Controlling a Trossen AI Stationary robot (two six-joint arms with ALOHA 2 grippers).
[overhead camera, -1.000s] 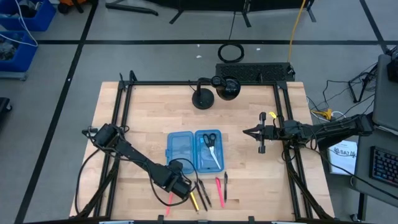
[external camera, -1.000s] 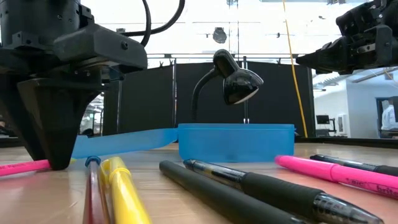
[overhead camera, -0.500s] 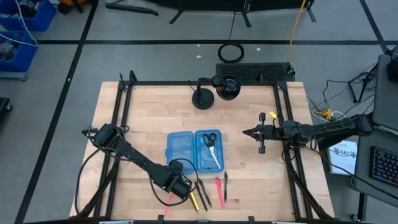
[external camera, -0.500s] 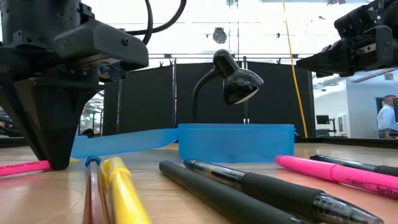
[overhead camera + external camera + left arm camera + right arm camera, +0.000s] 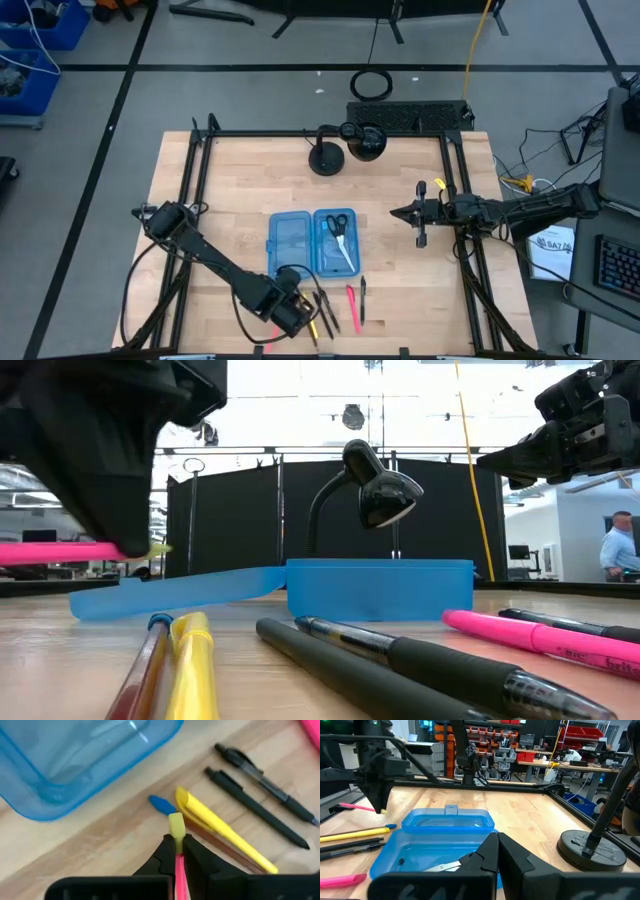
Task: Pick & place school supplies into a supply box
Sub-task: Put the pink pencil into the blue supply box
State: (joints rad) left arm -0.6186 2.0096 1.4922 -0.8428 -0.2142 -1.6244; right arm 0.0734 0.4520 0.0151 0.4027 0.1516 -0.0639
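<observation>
Lifted since the earlier frame, the left gripper [image 5: 176, 851] now carries a pink pen [image 5: 60, 551] clamped between its fingers, clear of the bench [image 5: 230, 190]. Just beyond it lies the open supply box [image 5: 311, 241]. The right gripper [image 5: 398, 212], fingers together, waits well apart.

Two pink pens [image 5: 351, 300], one yellow [image 5: 225, 837], one orange, three black [image 5: 255, 810]; one scissors [image 5: 340, 232]; one blue box [image 5: 312, 243].

Loose pens [image 5: 340, 305] crowd the table's near edge below the supply box [image 5: 312, 241]; elsewhere open.
</observation>
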